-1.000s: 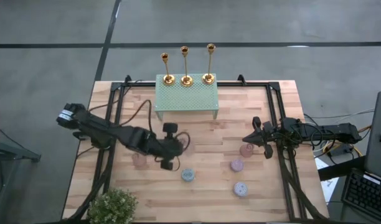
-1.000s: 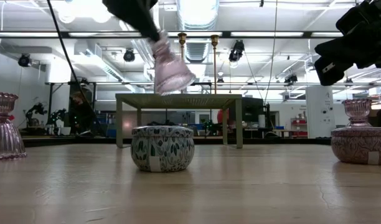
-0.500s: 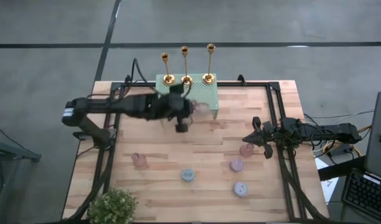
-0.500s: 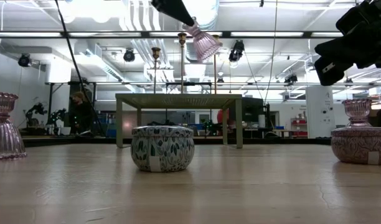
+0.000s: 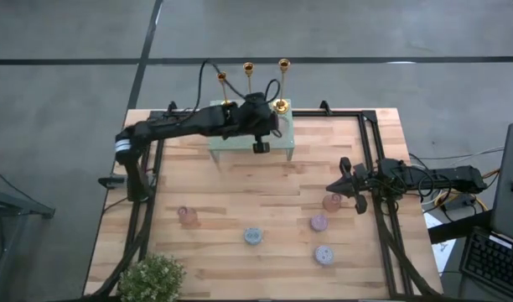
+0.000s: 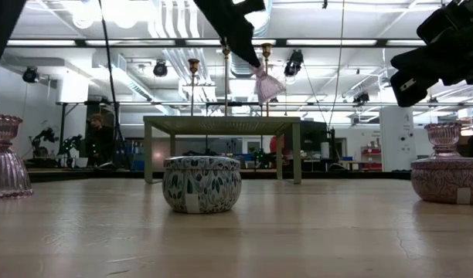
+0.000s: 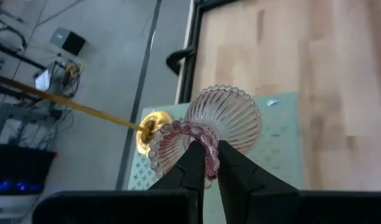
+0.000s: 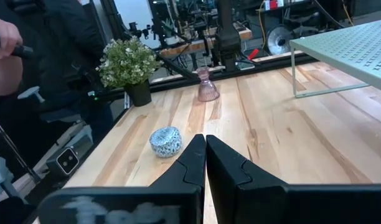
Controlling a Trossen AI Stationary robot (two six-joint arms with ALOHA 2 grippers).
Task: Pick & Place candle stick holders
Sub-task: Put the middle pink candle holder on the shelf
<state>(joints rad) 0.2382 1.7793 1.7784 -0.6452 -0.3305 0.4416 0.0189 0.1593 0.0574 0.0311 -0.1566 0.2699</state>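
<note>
- From above: the left claw (image 5: 261, 126) is reaching over the small green stand (image 5: 240, 138) at the far side of the wooden counter (image 5: 265, 210). Three gold candle stick holders (image 5: 249, 69) stand in a row along the far edge of the stand. The arm covers their round bottoms a bit. The right claw (image 5: 344, 188) hangs over the right side of the counter, near a pink holder (image 5: 331, 202). Another pink holder (image 5: 188, 216) stands on the left. One pink tin (image 5: 320, 223) and two flowery tins (image 5: 253, 237) sit on the near part. A little green plant (image 5: 152, 277) is at the near left corner.
- From counter height: the left claw comes down from the top, pinching a pink glass holder (image 6: 267, 85) in the air just above the green stand (image 6: 221, 123). The gold candle stick holders (image 6: 194, 85) rise from the stand behind it. A flowery tin (image 6: 202, 184) sits in front. A pink glass holder (image 6: 5, 158) stands at the left edge. The right arm shows dark in the top right corner.
- Left wrist camera: the left claw (image 7: 206, 155) is pressed tight on the bumpy rim of the pink glass holder (image 7: 225, 115). Under it is the green stand (image 7: 277, 143) and the round bottom of one gold candle stick holder (image 7: 150, 130).
- Right wrist camera: the right claw (image 8: 205, 149) is pressed together with nothing in it. It points across the counter at a flowery tin (image 8: 165, 142), a pink holder (image 8: 207, 87) and the plant (image 8: 129, 65). A person's hand (image 8: 7, 46) shows at the side.
</note>
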